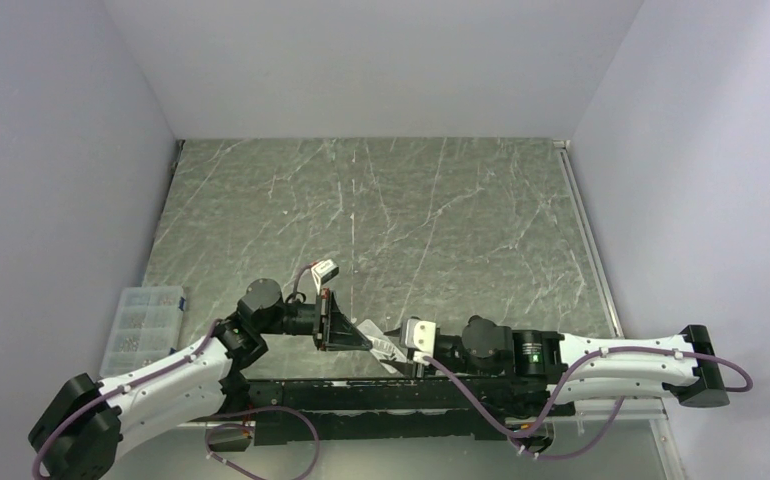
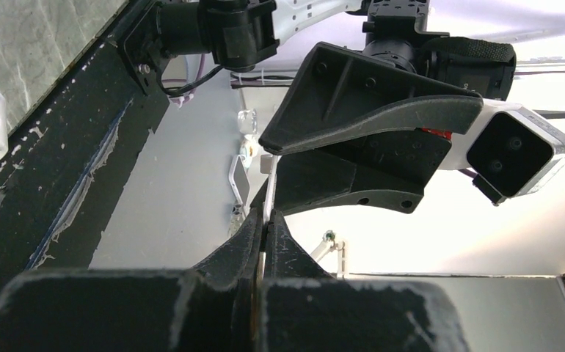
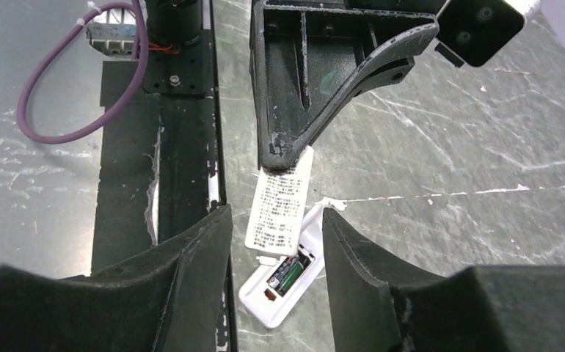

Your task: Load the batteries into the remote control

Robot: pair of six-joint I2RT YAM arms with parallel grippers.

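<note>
A white battery cover (image 3: 280,202), printed with small text, is held clamped at one end between the left arm's fingers (image 3: 323,103), over the far end of the remote control (image 3: 276,297). Whether the two touch cannot be told. The remote control is seen lying back-up on the marbled grey tabletop (image 3: 448,147), beside the black base rail (image 3: 184,169). Its compartment is uncovered and a battery (image 3: 288,276) with a green wrap is seated inside; a second cell cannot be made out. The right arm's fingers (image 3: 184,279) are spread apart, one on either side of the battery cover, gripping nothing. A clear plastic parts box (image 1: 143,325) is set at the tabletop's left edge.
</note>
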